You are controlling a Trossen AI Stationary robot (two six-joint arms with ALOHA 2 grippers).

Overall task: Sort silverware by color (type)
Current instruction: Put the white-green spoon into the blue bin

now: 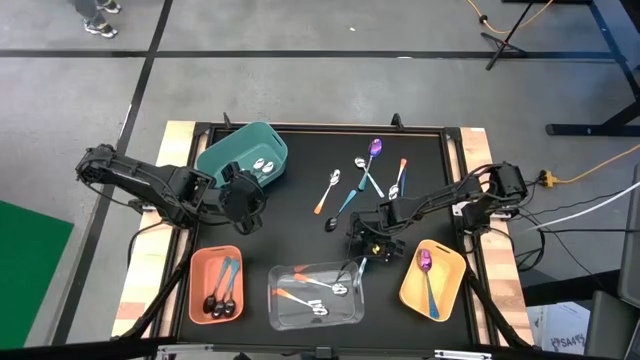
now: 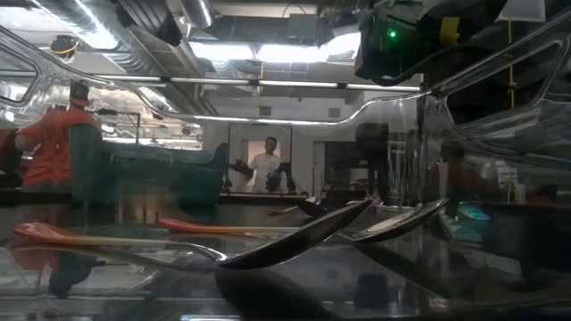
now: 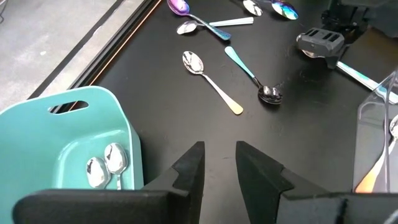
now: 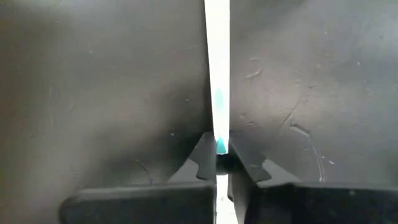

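A black mat (image 1: 300,230) covers the table top, framed by pale wooden edges (image 1: 150,270), and the table stands on a grey concrete floor (image 1: 300,85) crossed by dark lines. At far left, the left gripper (image 1: 245,200) hovers just beside the teal plastic bin (image 1: 240,152), its fingers (image 3: 189,168) apart with nothing between them; two all-silver spoons (image 3: 106,163) lie in that bin. Near left, the salmon bin (image 1: 200,268) holds black-bowled spoons with teal handles (image 1: 222,295). At centre near, the clear bin (image 1: 285,312) holds silver spoons with orange handles (image 1: 300,295). Loose spoons lie on the far middle of the mat: a silver one with an orange handle (image 1: 326,192), a black-bowled teal one (image 1: 343,207), and a purple-bowled one (image 1: 373,155). The right gripper (image 1: 368,238) sits low on the mat between the clear bin and the yellow bin (image 1: 445,290), its fingers clamped on a thin teal spoon handle (image 4: 217,81). A purple-bowled spoon (image 1: 428,275) lies in the yellow bin. Beyond the table, a person (image 2: 265,165) stands in a lit doorway.
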